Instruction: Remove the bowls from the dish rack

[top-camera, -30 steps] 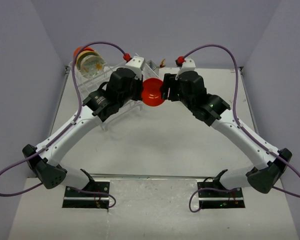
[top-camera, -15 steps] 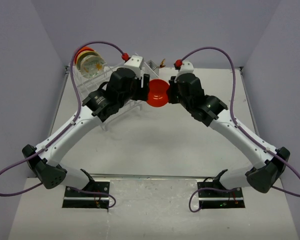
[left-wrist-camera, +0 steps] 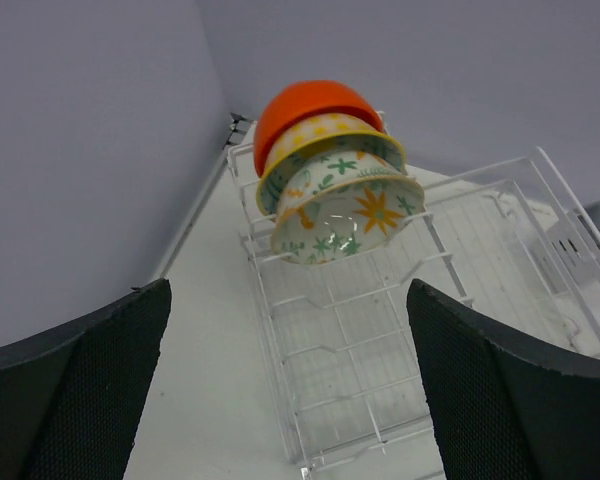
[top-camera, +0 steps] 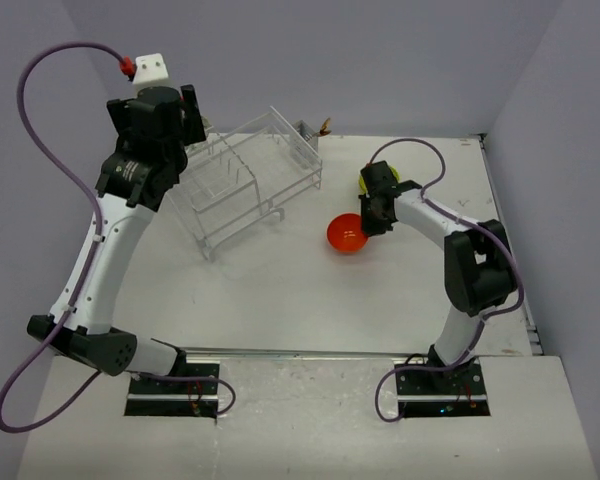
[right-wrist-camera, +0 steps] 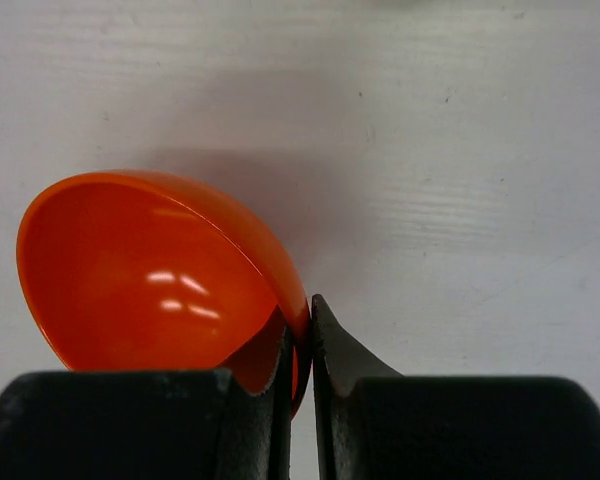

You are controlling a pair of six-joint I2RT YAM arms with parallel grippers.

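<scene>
An orange-red bowl [top-camera: 346, 235] [right-wrist-camera: 150, 270] hangs tilted, low over the white table, right of the dish rack [top-camera: 248, 178]. My right gripper [top-camera: 366, 222] [right-wrist-camera: 305, 312] is shut on its rim, one finger inside and one outside. I cannot tell whether the bowl touches the table. My left gripper [left-wrist-camera: 290, 400] is open and empty, raised above the rack's far left end. Its wrist view looks down on several bowls standing on edge between the tines [left-wrist-camera: 330, 330]: a whitish flower-patterned one [left-wrist-camera: 352, 215] in front and an orange one [left-wrist-camera: 315, 102] at the back. In the top view the left arm hides these bowls.
The rack's small side cup [top-camera: 306, 135] sits at its far right corner. The table's left edge meets the wall [left-wrist-camera: 195, 225] close beside the rack. The right arm's forearm [top-camera: 435, 225] lies low over the table's right side.
The orange-red bowl passed from the left gripper to the right. The left gripper opened and swung up to the rack's far left end; the right carried the bowl down, right of the rack.
</scene>
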